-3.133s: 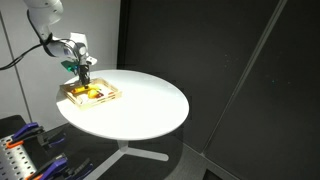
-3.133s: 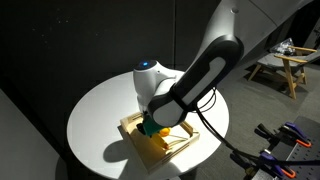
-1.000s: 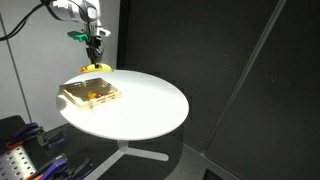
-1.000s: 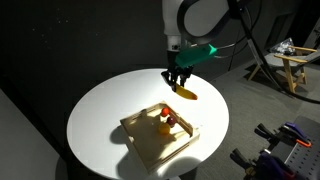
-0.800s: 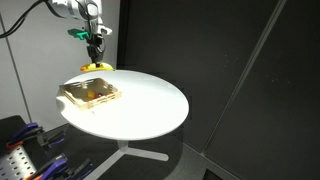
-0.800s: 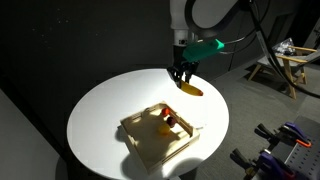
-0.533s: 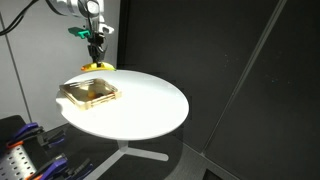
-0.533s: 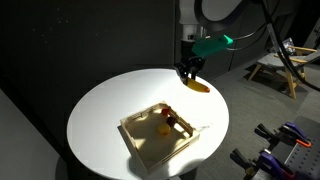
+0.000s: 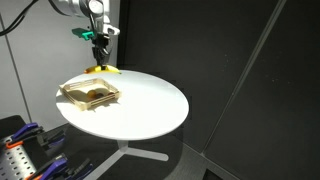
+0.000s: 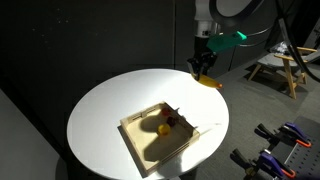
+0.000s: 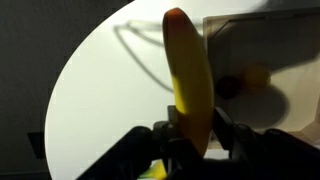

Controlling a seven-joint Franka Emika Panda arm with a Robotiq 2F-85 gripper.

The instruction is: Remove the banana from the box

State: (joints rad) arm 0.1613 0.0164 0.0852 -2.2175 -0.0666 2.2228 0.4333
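The banana (image 10: pixel 210 82), slim, curved and smooth yellow, hangs in the air above and beyond the box (image 10: pixel 129 137), clear of its walls. The box, a shallow square tray of pale wood with thin low walls, sits on the round white table (image 10: pixel 100 105). It holds a small yellow-orange item (image 10: pixel 162 128) and a dark red one (image 10: pixel 172 121), side by side. The claw (image 10: pixel 204 70) is drawn in partway, pinching the banana's middle.

Slim yellow banana (image 10: pixel 210 83) aloft, well apart from shallow light-wood box (image 10: pixel 150 152)
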